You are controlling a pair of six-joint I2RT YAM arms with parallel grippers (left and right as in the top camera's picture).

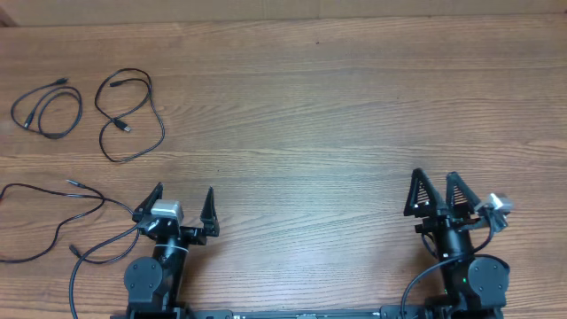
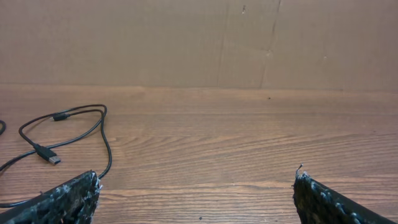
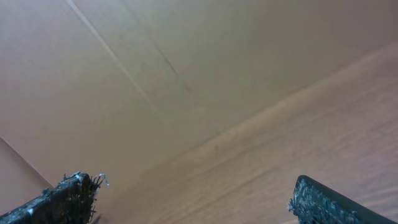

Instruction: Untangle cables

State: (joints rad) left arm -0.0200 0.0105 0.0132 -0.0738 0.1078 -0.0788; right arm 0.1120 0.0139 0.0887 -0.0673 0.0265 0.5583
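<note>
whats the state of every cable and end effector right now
far-left cable, loosely looped, apart from the others
middle cable, loosely looped, lying alone
near cable, sprawled at the left edge, ungrasped
left end effector, open, empty
right end effector, open, empty

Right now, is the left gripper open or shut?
Open. The left gripper has its fingers spread wide in the overhead view, and its wrist camera shows only table between them, nothing held.

The brown wood-grain table [image 1: 354, 115] looks smooth and matt. The thin black cables [image 2: 46, 154] look smooth, plastic-coated
</note>
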